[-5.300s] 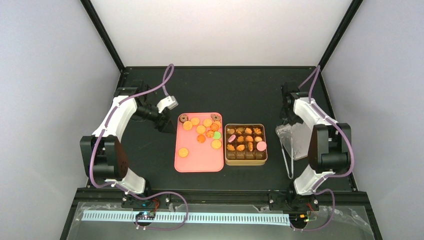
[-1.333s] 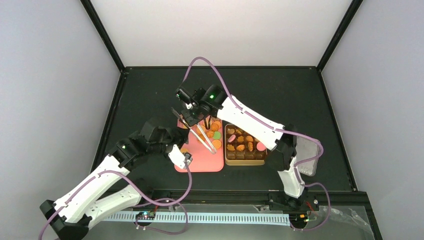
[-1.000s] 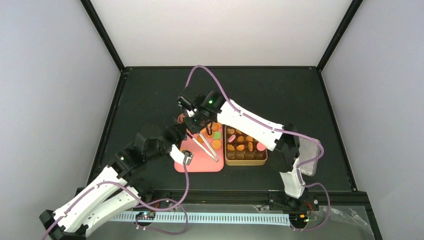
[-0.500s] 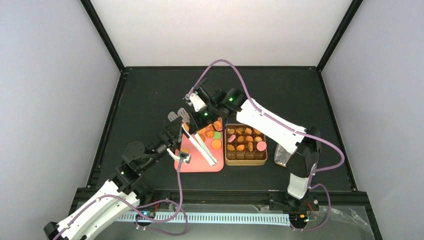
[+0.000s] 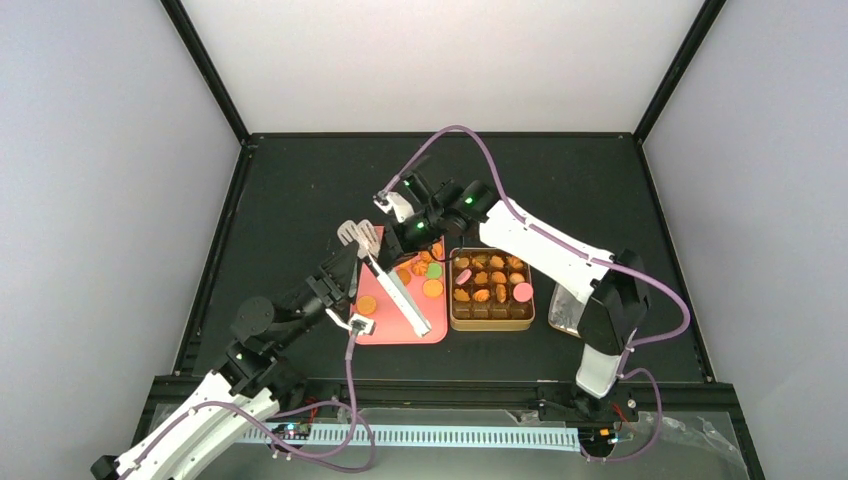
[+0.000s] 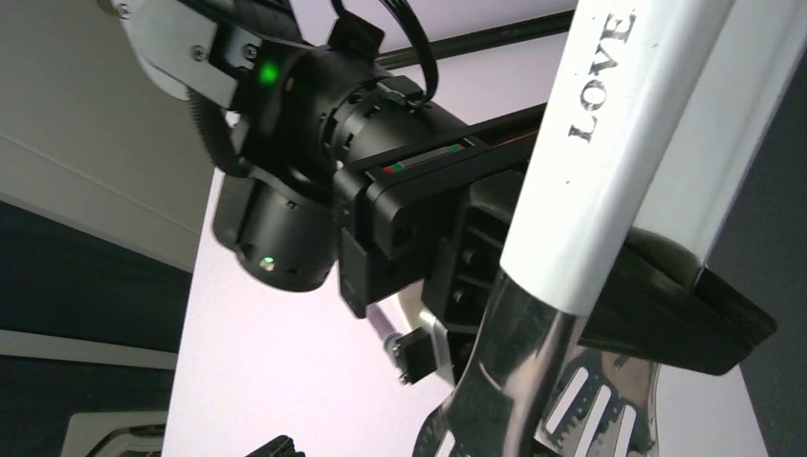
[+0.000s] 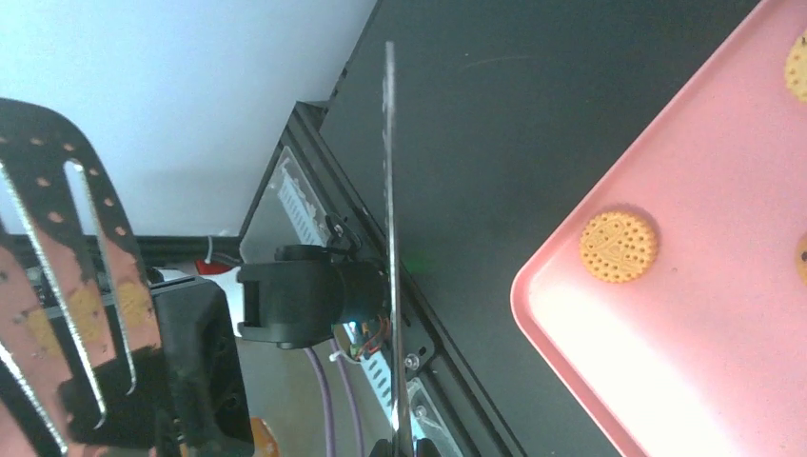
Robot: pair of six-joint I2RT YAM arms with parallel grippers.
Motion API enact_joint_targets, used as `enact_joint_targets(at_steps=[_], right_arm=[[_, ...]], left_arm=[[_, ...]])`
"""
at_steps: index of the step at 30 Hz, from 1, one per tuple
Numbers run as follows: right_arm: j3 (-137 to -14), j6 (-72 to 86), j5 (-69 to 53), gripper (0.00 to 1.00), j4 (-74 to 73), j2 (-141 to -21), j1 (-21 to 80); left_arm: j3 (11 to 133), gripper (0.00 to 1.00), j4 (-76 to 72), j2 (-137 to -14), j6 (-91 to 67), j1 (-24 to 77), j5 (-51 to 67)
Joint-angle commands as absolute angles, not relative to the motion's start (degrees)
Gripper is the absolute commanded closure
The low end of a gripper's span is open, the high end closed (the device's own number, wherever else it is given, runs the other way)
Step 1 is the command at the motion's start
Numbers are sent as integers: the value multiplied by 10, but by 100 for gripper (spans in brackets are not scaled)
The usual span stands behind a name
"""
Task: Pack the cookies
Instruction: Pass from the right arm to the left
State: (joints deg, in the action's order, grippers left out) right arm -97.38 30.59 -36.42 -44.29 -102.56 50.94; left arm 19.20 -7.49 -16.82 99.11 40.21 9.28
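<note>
— Where are the cookies [image 5: 425, 270]?
— Most lie on the far half of the pink tray [image 5: 395, 330], mid-counter [image 5: 300, 180]. One cookie sits alone nearer the tray's left rim. More fill the gold box [image 5: 490, 318] just beside the tray, toward the counter's right edge.
— And the claws?
— The right claw [image 5: 387, 245] is clamped shut on the metal tongs [image 5: 398, 295] above the tray's far-left corner. The left claw [image 5: 350, 268] is close by their white handle; whether it grips, I cannot tell.
</note>
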Motion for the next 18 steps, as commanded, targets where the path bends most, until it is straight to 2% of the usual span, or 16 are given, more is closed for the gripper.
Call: enact_joint_targets(at_steps=[1, 8, 18], right_arm=[[-960, 342, -426, 99, -382, -995, 498], [-936, 351, -439, 99, -364, -987, 499], [-921, 349, -449, 99, -356, -985, 499]], left_arm=[[190, 39, -96, -156, 1005, 403, 112], [200, 43, -124, -193, 1005, 403, 93], [222, 74, -140, -222, 989, 403, 80]])
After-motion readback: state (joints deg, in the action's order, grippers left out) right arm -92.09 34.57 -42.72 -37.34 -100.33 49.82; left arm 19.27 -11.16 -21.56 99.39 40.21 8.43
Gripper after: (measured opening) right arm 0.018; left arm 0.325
